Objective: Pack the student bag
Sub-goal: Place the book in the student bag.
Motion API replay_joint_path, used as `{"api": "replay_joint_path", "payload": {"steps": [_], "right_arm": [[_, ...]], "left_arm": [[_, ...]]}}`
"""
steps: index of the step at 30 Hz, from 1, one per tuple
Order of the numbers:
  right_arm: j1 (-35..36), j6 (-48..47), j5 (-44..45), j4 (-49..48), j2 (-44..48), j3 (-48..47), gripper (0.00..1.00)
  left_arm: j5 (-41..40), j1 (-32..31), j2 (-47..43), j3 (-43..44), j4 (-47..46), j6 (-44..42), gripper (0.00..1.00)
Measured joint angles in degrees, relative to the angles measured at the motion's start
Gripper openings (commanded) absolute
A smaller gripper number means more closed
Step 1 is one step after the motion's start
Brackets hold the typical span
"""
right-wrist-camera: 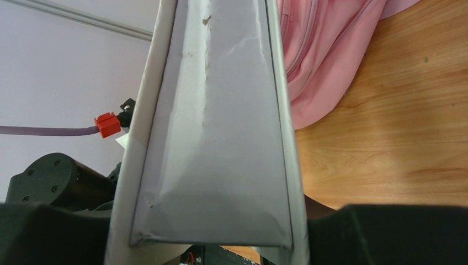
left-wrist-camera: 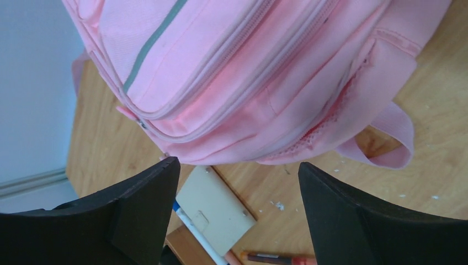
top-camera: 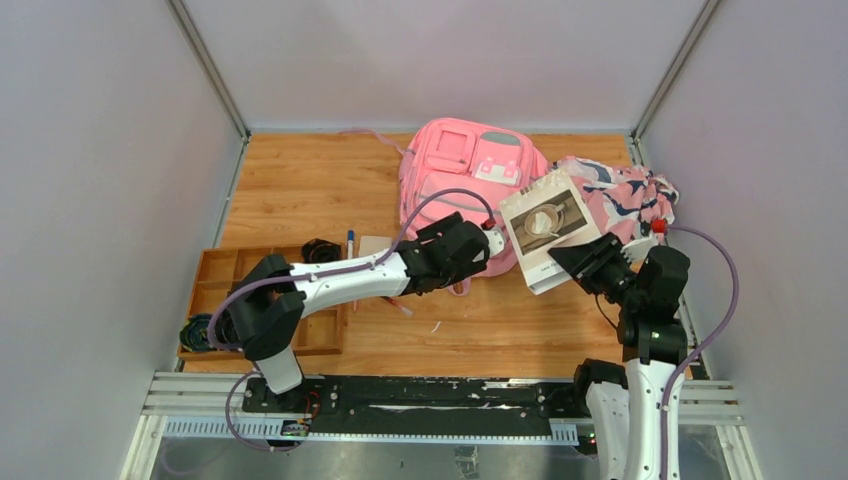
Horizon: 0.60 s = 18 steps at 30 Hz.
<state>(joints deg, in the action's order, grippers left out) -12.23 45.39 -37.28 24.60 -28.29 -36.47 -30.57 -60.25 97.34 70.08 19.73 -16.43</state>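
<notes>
The pink student bag (top-camera: pixel 462 175) lies flat at the back middle of the table, front pockets up. It fills the top of the left wrist view (left-wrist-camera: pixel 243 72), zips shut, and shows at the top right of the right wrist view (right-wrist-camera: pixel 325 61). My left gripper (top-camera: pixel 490 245) is open and empty just in front of the bag's near edge (left-wrist-camera: pixel 238 182). My right gripper (top-camera: pixel 585 262) is shut on a thick white book (top-camera: pixel 545 225) with a brown cover picture, held tilted above the table beside the bag's right side. The book's recessed side between its covers fills the middle of the right wrist view.
A pink cloth with a navy-white pattern (top-camera: pixel 625 195) lies right of the bag. A wooden tray (top-camera: pixel 215 285) sits at the left. A beige card (left-wrist-camera: pixel 215 207), a white-blue pen (left-wrist-camera: pixel 196 232) and a brown pencil (left-wrist-camera: pixel 270 258) lie under my left gripper.
</notes>
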Motion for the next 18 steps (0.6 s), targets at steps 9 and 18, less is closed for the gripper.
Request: {"api": "replay_joint_path", "payload": {"steps": [9,18], "right_arm": [[-0.07,0.02,-1.33,0.48,0.31,0.0,0.24],[-0.11,0.02,-2.05,1.7,1.57,0.0,0.23]], "left_arm": [[-4.42,0.0,4.55,0.0,-5.14,-4.9,0.78],[-4.15,0.98,5.27,-0.7,-10.82,-5.05,0.28]]}}
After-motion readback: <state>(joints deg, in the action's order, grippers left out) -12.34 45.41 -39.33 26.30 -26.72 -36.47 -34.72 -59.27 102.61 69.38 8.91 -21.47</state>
